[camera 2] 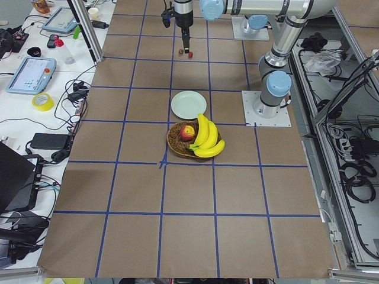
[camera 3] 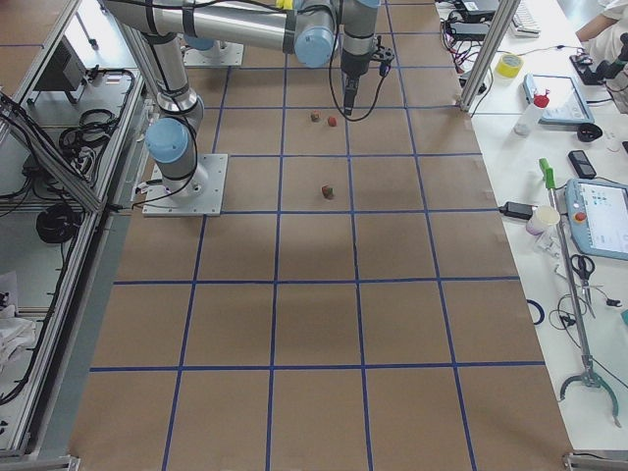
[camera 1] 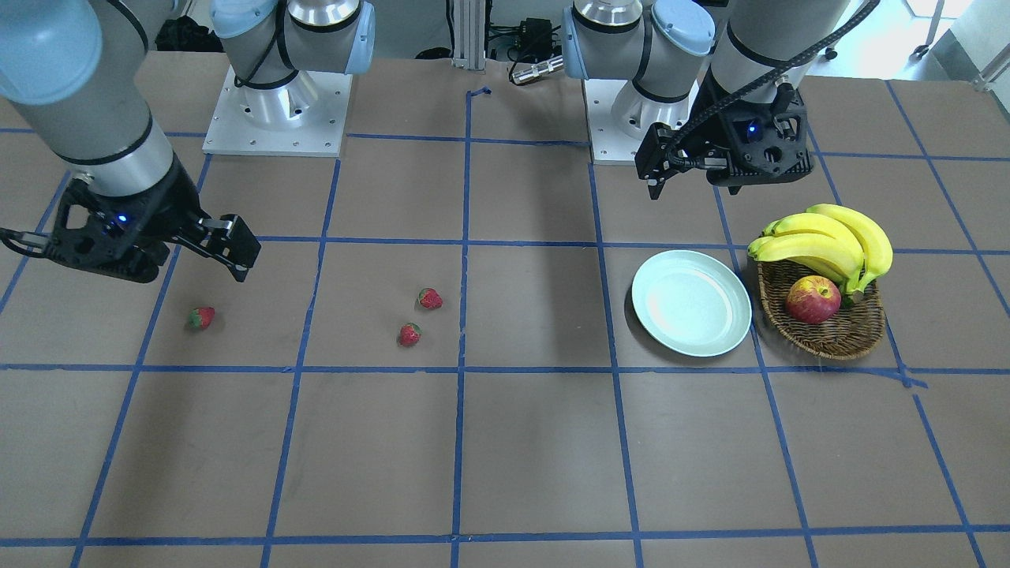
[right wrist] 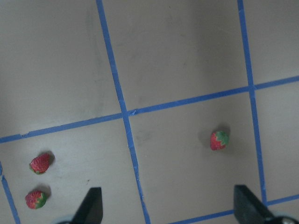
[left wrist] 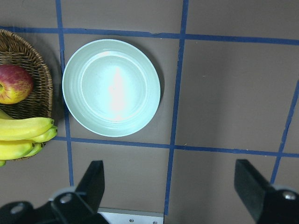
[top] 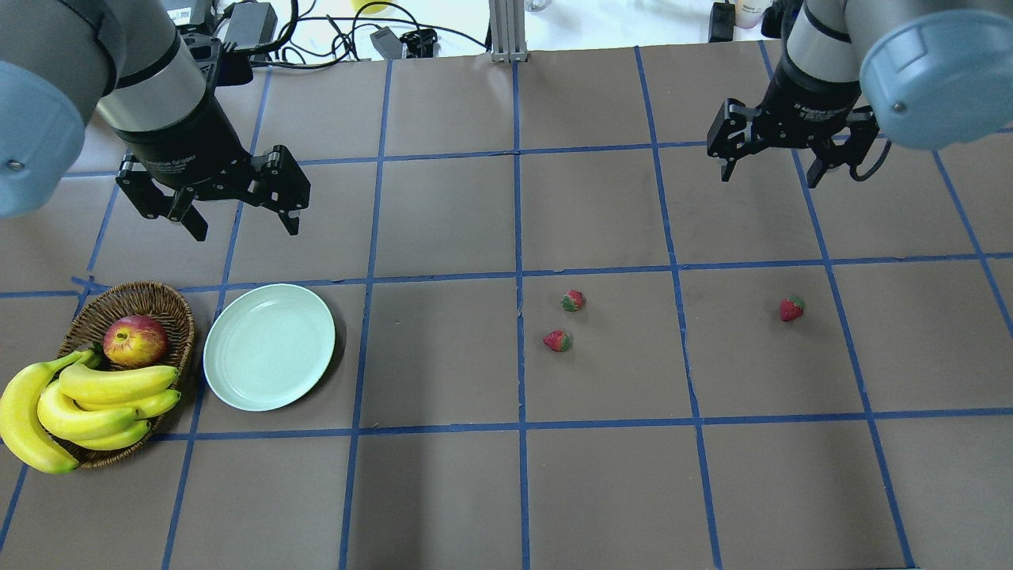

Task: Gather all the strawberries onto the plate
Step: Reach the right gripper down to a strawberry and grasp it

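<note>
Three strawberries lie on the brown table: two close together near the middle [top: 573, 300] [top: 557, 340] and one alone further right [top: 791, 308]. All three show in the right wrist view [right wrist: 219, 140] [right wrist: 40, 163] [right wrist: 35, 199]. The pale mint-green plate [top: 269, 347] sits empty at the left, and it shows in the left wrist view [left wrist: 111, 87]. My left gripper [top: 245, 229] is open and empty, hovering above and behind the plate. My right gripper [top: 769, 176] is open and empty, hovering behind the lone strawberry.
A brown wicker basket [top: 158, 291] stands just left of the plate, holding a red-yellow apple [top: 134, 340] and a bunch of bananas [top: 87, 396]. Blue tape lines divide the table into squares. Cables and devices lie beyond the far edge.
</note>
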